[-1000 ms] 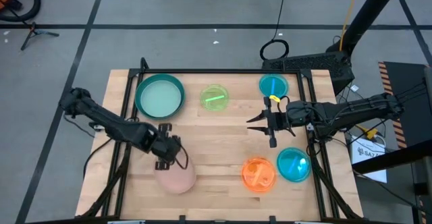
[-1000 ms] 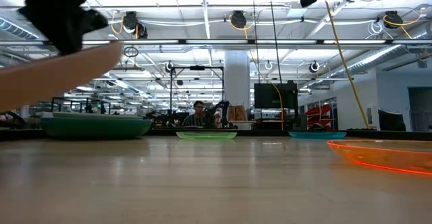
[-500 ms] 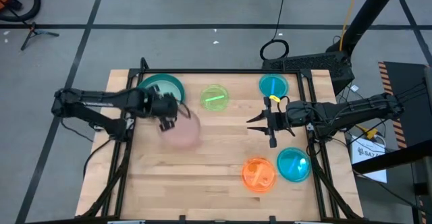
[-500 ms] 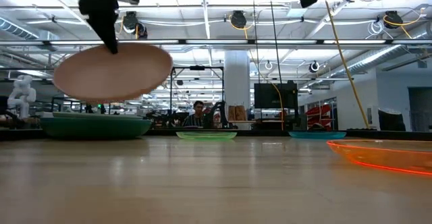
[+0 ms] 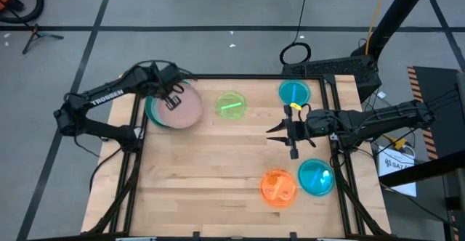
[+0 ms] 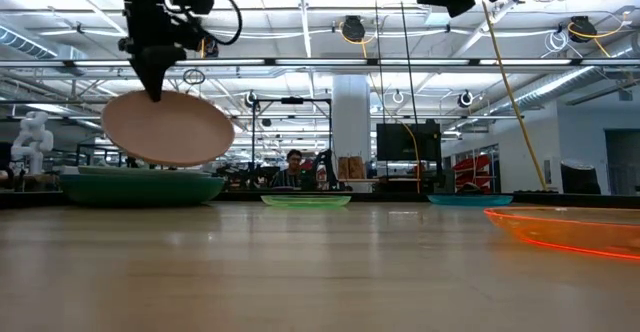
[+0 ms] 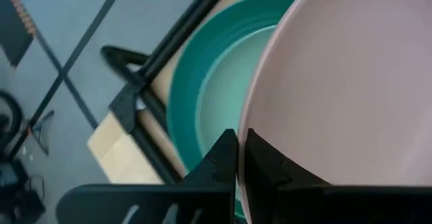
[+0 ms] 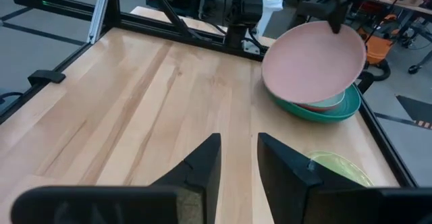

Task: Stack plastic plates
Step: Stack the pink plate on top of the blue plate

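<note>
**Pink plate over the stack — four small plates still loose**

The left gripper (image 5: 172,96) pinches the rim of the pink plate (image 5: 181,109) and holds it tilted in the air, just above the stack (image 8: 322,111) at the table's (image 5: 218,168) far left corner. The low view shows the pink plate still tilted, its lower edge right at the stack's rim, so it is not yet set down. Judging from the wrist views, that stack has a teal plate (image 7: 196,92) on the outside with a paler mint one nested inside it; whether other plates lie under them cannot be told.

The right gripper (image 5: 290,134) hangs near mid-table on the right side, fingers partly apart and empty, waiting.

Left to do, as far as can be judged: lower and release the pink plate, then gather the small translucent ones. These lie singly — the lime plate (image 5: 231,104) beside the stack, a blue plate (image 5: 294,92) at the far right, the orange plate (image 5: 279,187) and a second blue plate (image 5: 317,177) touching at the near right. The task looks roughly half done.
</note>
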Robot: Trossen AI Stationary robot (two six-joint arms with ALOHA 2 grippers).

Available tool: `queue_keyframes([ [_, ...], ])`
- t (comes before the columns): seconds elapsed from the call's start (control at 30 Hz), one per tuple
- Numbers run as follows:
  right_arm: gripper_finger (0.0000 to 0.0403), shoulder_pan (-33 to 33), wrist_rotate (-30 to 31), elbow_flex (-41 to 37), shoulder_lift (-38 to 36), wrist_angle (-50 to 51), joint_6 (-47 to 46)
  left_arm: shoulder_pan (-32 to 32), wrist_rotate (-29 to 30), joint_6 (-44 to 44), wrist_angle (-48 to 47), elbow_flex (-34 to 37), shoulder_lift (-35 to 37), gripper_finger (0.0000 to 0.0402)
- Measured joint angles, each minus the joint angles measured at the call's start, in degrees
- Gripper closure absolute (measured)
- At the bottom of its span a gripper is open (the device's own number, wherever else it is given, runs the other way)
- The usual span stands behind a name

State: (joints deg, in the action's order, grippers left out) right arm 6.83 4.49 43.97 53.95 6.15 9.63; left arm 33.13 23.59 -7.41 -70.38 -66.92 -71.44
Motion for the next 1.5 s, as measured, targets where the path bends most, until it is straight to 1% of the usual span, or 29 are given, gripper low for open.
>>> queue_keyframes([
  [0.13, 0.0313, 0.00, 0.00, 0.00, 0.00, 0.20, -0.02, 6.58, -0.36, 2.97, -0.06, -0.02, 0.00, 0.0392],
  [0.27, 0.0313, 0.00, 0.00, 0.00, 0.00, 0.18, 0.00, 12.11, -3.62, 4.17, -0.05, -0.01, 0.00, 0.0392],
  [0.5, 0.0313, 0.00, 0.00, 0.00, 0.00, 0.75, -0.63, 16.96, -4.07, 4.84, -0.01, -0.02, -0.13, 0.0391],
  [0.63, 0.0313, 0.00, 0.00, 0.00, 0.00, 0.98, -0.66, 17.58, -4.09, 5.66, 0.16, -0.02, -0.13, 0.0376],
  [0.77, 0.0313, 0.00, 0.00, 0.00, 0.00, 0.98, -0.66, 17.54, -4.10, 4.99, 0.41, -0.02, -0.14, 0.0370],
  [1.5, 0.0313, 0.00, 0.00, -0.02, 0.00, 1.02, -1.44, 17.54, -4.69, 4.24, 0.36, -0.04, -0.22, 0.0364],
])
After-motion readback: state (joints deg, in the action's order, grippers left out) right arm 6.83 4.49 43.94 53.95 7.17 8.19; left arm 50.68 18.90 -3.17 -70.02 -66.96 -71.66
